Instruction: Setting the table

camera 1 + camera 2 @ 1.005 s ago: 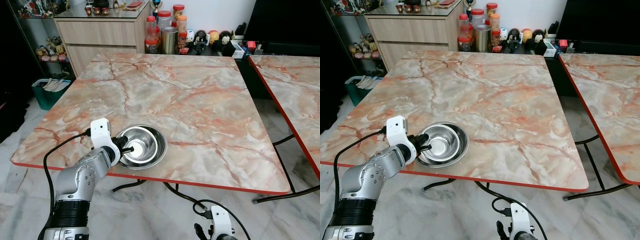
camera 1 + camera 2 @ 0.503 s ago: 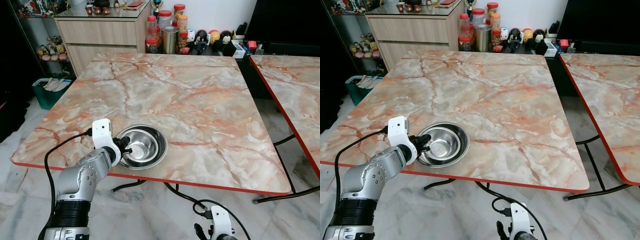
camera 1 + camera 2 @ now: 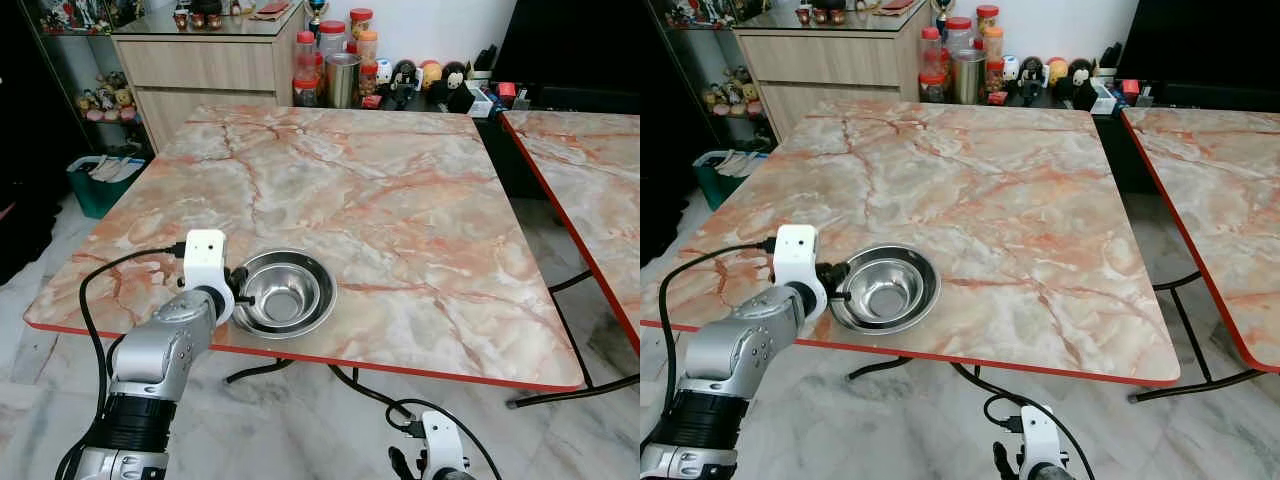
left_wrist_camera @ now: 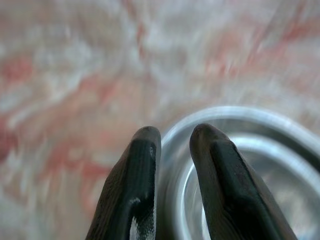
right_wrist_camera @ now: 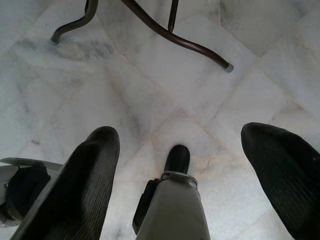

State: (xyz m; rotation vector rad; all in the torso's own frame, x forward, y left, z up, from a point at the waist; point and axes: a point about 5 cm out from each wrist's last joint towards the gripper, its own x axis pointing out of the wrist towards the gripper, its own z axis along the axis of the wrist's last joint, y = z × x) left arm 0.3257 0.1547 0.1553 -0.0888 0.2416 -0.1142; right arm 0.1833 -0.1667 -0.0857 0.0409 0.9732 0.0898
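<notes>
On the marble table (image 3: 400, 200), our left gripper (image 4: 172, 165) has let go of the steel bowls (image 3: 290, 292); we should draw it back empty, leaving them where they are.

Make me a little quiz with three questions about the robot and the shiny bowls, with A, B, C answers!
1. Where are the round shiny steel bowls?
A. by the near red edge of the marble table
B. on the floor
C. on the wooden cabinet

2. How many bowls are on that table?
A. three
B. two
C. none

3. What is the left gripper doing?
A. hanging wide open over the floor
B. holding a spoon
C. moving away from the bowls, empty

Answers:
1. A, the bowls sit close to the red front edge.
2. B, two nested bowls rest on the marble top.
3. C, the left wrist view shows nothing held between the black fingers; the right gripper, open, hangs over the floor.
</notes>
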